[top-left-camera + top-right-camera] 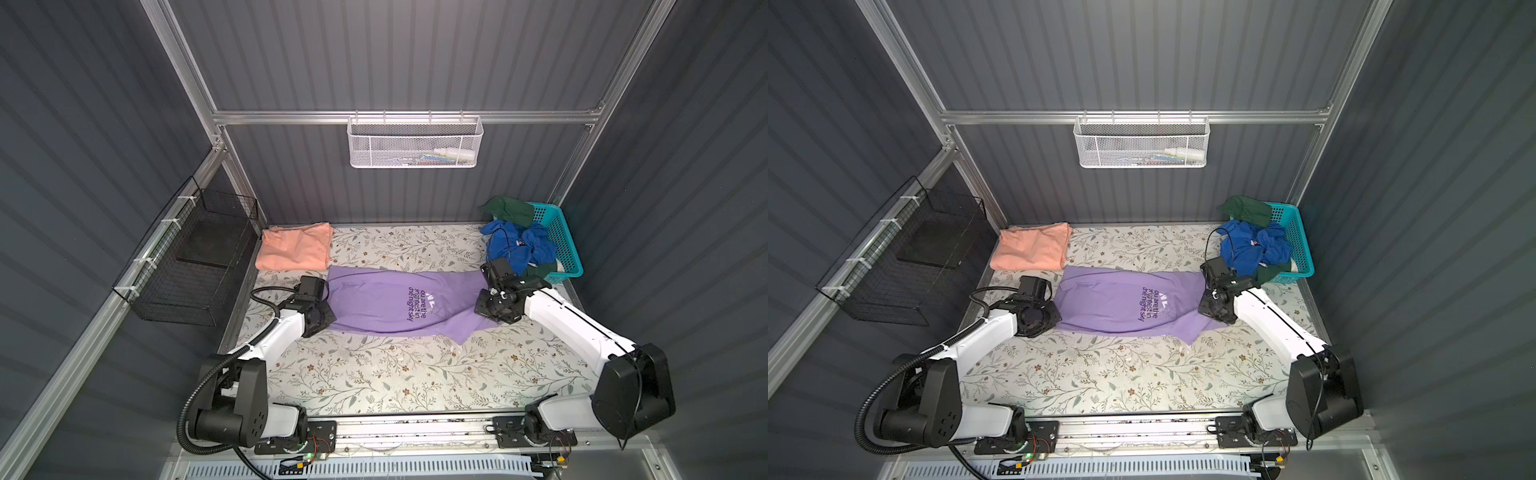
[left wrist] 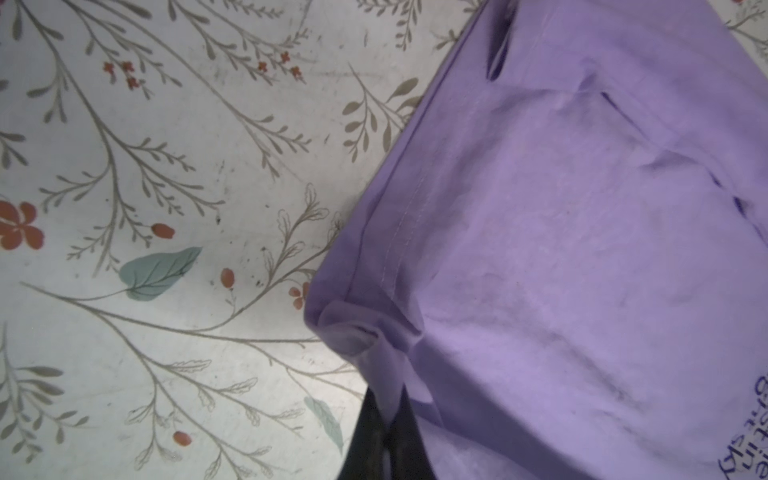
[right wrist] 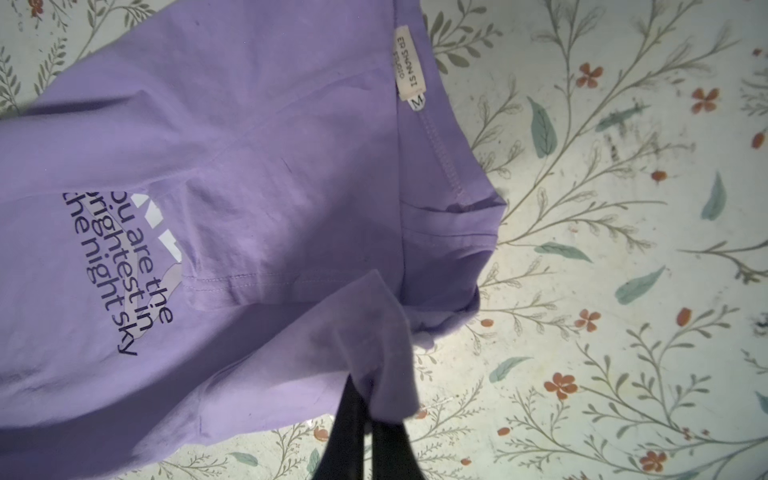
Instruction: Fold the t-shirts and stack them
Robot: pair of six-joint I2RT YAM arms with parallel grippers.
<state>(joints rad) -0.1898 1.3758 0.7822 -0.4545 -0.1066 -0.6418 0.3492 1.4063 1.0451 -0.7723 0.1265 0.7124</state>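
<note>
Where the lavender t-shirt (image 1: 374, 303) lies: flat across the worktop (image 1: 374, 374)
Left gripper (image 2: 386, 409): clamps its hem end
Right gripper (image 3: 370, 411): clamps its collar end

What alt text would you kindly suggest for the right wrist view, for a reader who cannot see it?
The right gripper, jaws shut, pinches a bunched edge of a lavender-purple cotton t-shirt with dark purple and white chest lettering, spread over a white floral-print tabletop. A small white neck label reads size M.
</note>
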